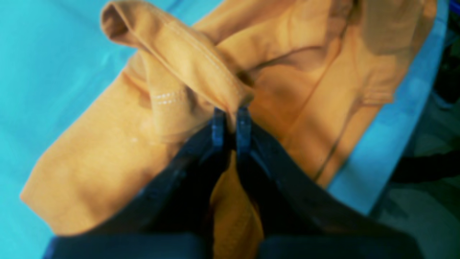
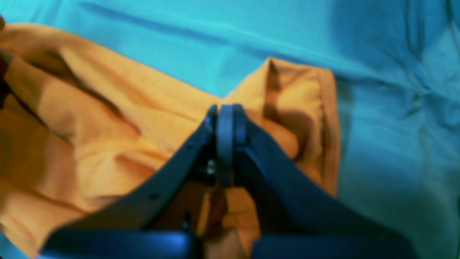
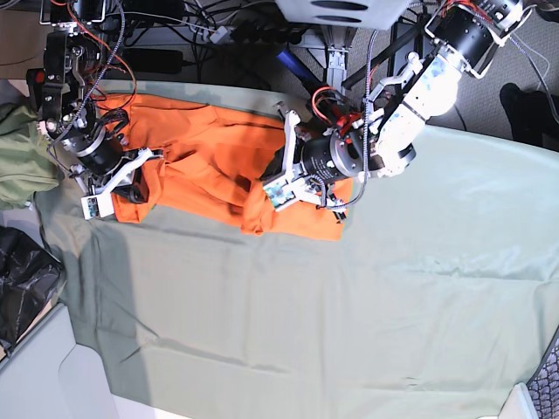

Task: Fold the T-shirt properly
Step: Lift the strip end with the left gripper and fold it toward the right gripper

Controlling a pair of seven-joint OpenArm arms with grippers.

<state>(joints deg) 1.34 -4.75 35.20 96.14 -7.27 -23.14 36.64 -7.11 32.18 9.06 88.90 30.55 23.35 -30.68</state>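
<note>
The orange T-shirt (image 3: 210,148) lies bunched along the far left part of the table, partly folded over itself. In the base view my left gripper (image 3: 278,173) is at the shirt's right side. In the left wrist view that gripper (image 1: 230,112) is shut on a raised hemmed fold of the T-shirt (image 1: 187,61). My right gripper (image 3: 133,182) is at the shirt's left end. In the right wrist view it (image 2: 226,113) is shut, with the T-shirt (image 2: 107,118) gathered up to its tips and orange fabric showing between its fingers.
A pale sage green cloth (image 3: 306,305) covers the table. An olive-green bunched garment (image 3: 17,157) lies off the left end. A black bag (image 3: 22,288) sits by the lower left edge. Cables and stands (image 3: 227,30) crowd the back edge.
</note>
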